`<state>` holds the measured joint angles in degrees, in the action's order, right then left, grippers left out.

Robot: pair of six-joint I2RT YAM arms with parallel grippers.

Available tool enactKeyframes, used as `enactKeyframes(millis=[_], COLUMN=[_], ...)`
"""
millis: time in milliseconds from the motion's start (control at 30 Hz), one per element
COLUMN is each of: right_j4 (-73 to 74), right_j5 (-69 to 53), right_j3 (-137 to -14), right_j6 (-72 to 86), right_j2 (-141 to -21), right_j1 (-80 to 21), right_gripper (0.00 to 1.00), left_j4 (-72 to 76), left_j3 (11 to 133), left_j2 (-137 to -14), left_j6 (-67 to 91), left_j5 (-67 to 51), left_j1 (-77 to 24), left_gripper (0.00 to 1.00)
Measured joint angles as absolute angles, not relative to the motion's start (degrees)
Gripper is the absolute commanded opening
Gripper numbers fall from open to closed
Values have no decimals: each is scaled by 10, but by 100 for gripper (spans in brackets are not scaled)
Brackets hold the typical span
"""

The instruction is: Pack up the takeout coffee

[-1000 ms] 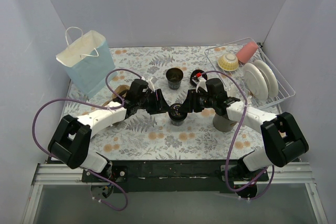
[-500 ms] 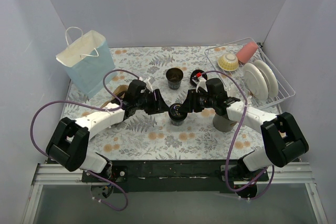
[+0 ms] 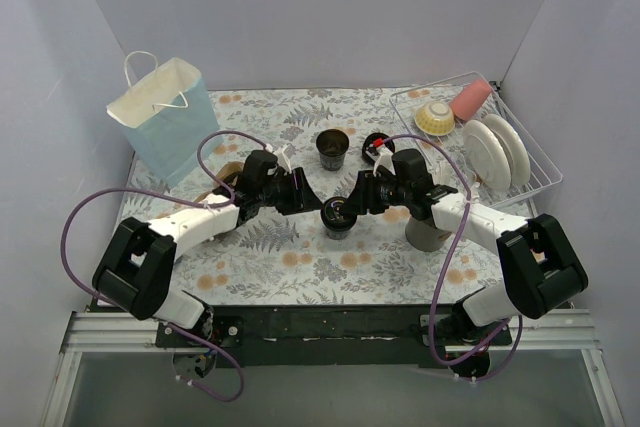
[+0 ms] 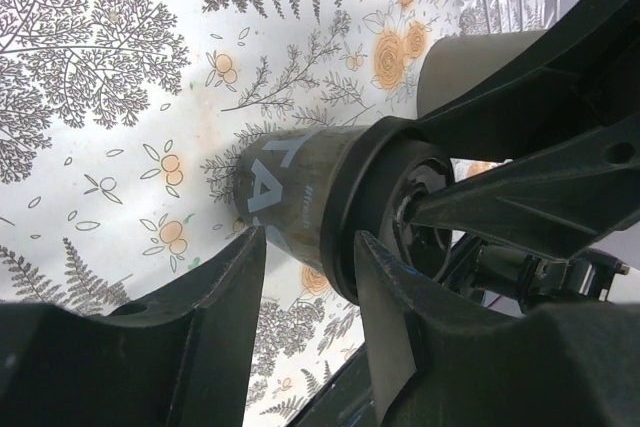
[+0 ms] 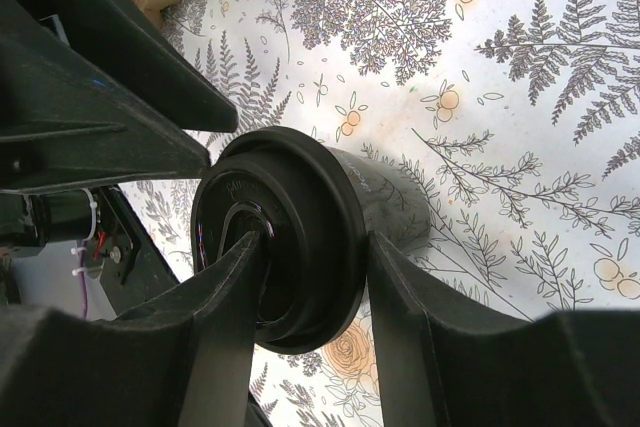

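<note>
Seen from above, the lidded coffee cup (image 3: 337, 215) is mostly visible between the two grippers near the middle of the table (image 3: 300, 267), and its white lettering is cut off in the left wrist view. The right gripper (image 5: 315, 239) clamps the cup by its black lid (image 5: 300, 197), one finger on each side of the rim. The left gripper (image 4: 310, 239) straddles the cup's side, half-wide, and I cannot tell whether it grips.

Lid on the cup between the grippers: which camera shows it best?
Right wrist. The lid is large and close there, top face and rim both visible, flanked by the right gripper. Left wrist shows mainly its rim from the side, above the cup's lettered wall. Top external shows it only as a small dark disc from above.
</note>
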<state>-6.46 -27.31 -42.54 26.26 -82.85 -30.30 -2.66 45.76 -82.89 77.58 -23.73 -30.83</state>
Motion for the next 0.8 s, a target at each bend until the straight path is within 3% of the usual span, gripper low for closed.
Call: enactKeyframes(millis=[267,467,800], right_j4=[-65,-95,-170], right_j5=[-274,-280,-279], right_j3=[-425,-409,-368], right_j6=[255,254,260], right_j2=[-828,-829,-828], right_j1=[-302,-298,-297], right_gripper=[44,42,41], left_j4=[15,35,84], left_j3=[448,446,409], left_j2=[-856,-871,-879], left_j6=[764,769,825], left_j5=[-264,-281,-272], left_j1=[-301,-295,-295], left_gripper=[44,38,36])
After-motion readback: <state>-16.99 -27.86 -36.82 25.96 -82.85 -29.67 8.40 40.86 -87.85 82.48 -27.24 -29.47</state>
